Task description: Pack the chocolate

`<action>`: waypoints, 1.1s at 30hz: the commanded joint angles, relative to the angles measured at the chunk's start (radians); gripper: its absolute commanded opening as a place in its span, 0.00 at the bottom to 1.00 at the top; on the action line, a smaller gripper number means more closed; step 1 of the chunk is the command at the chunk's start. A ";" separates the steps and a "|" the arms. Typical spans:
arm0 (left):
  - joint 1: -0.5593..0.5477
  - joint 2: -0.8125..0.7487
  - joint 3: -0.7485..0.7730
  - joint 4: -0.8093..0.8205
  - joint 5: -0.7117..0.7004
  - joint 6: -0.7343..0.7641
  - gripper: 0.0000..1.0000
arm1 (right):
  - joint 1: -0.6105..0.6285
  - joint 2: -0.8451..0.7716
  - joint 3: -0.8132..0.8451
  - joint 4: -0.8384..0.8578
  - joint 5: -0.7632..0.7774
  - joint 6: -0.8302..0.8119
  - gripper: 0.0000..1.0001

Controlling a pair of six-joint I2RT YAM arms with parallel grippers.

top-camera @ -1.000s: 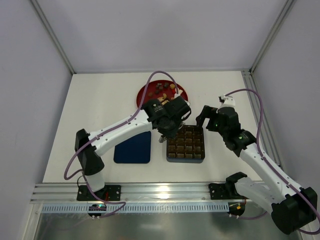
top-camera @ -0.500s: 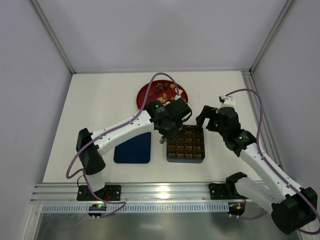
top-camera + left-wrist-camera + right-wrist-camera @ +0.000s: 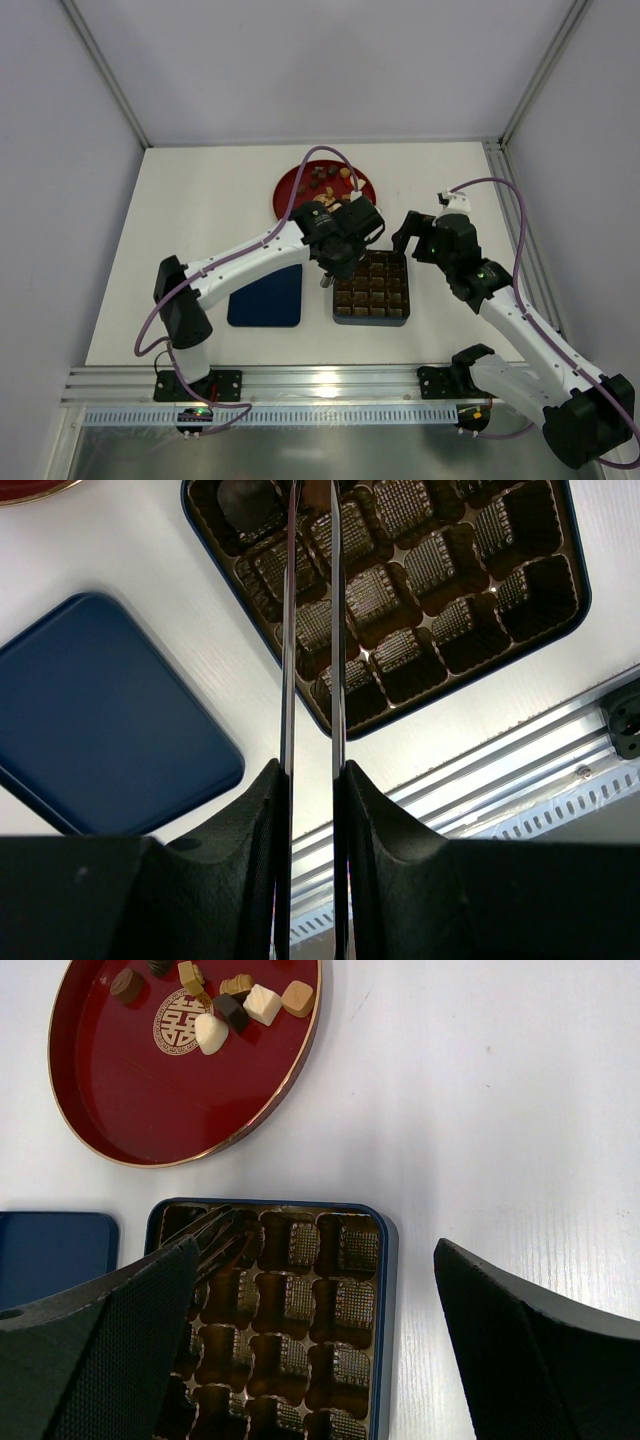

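**While most sweets lie on the plate, both arms hover at the tray**

Seen from above, a white bench (image 3: pixel 200 220) carries a round red plate (image 3: pixel 130 1110) toward the middle of its far edge. Loose chocolates (image 3: pixel 236 1002), dark brown, tan and cream-white, lie clustered on the far part of that plate. Nearer the bench's front edge sits a dark brown tray (image 3: pixel 388 1260) of square compartments. A navy blue lid (image 3: pixel 100 710) lies flat just beside the tray's left side. One dark rounded piece (image 3: pixel 245 500) sits in the tray's far left corner compartment.

The left gripper (image 3: pixel 312 492) hangs over the tray's left column, its thin fingers (image 3: pixel 287 630) nearly together with only a narrow slit between them. Their tips run out of the wrist view, so I cannot tell whether they pinch anything. The right gripper (image 3: pixel 315 1250) hovers above the tray's far edge, jaws spread wide, with nothing between them
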 commanded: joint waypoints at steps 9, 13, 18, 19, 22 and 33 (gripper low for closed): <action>-0.005 -0.007 0.011 0.029 -0.001 -0.005 0.31 | 0.002 -0.012 0.022 0.030 0.005 -0.010 1.00; -0.005 -0.007 0.012 0.029 -0.003 -0.004 0.34 | 0.002 -0.013 0.020 0.030 0.005 -0.009 1.00; -0.005 -0.006 0.018 0.024 -0.008 -0.004 0.34 | 0.002 -0.012 0.020 0.032 0.006 -0.010 1.00; -0.003 -0.006 0.020 0.023 -0.008 -0.004 0.34 | 0.002 -0.013 0.020 0.032 0.005 -0.009 1.00; -0.005 -0.010 0.026 0.019 -0.011 -0.004 0.34 | 0.002 -0.013 0.020 0.032 0.003 -0.007 1.00; -0.005 -0.036 0.113 -0.028 -0.040 0.004 0.33 | 0.001 -0.015 0.022 0.032 0.001 -0.007 1.00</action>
